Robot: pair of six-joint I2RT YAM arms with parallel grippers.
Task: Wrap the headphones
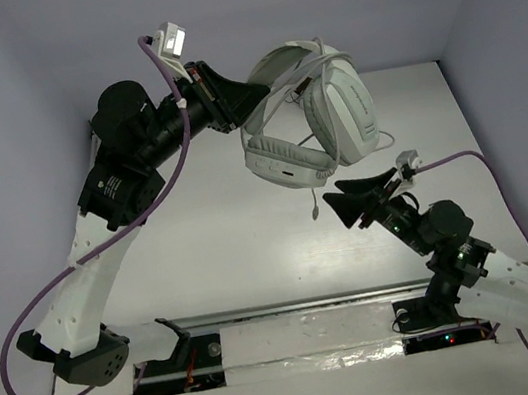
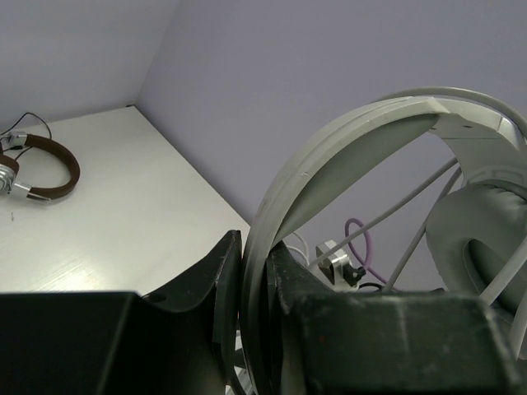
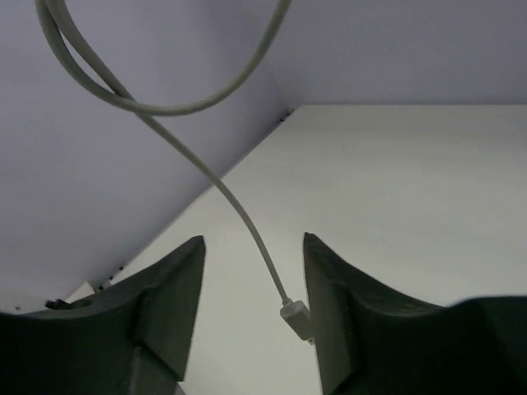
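Hanging by their headband (image 2: pixel 329 140) in the clamped left tool (image 1: pixel 252 93), white padded headphones (image 1: pixel 331 115) trail a thin cable (image 3: pixel 239 214); right tool (image 1: pixel 335 196) gapes.

White table (image 1: pixel 253 250), small brown-and-silver headphones (image 2: pixel 62 164) flat on it.

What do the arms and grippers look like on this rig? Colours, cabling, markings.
The two match: white lower links, black motor housings, and black wedge-shaped fingers on the left gripper and right gripper. A purple cable runs from a small white camera on each wrist back toward the base. The left arm has white printed markings. The right arm shows a small green light.
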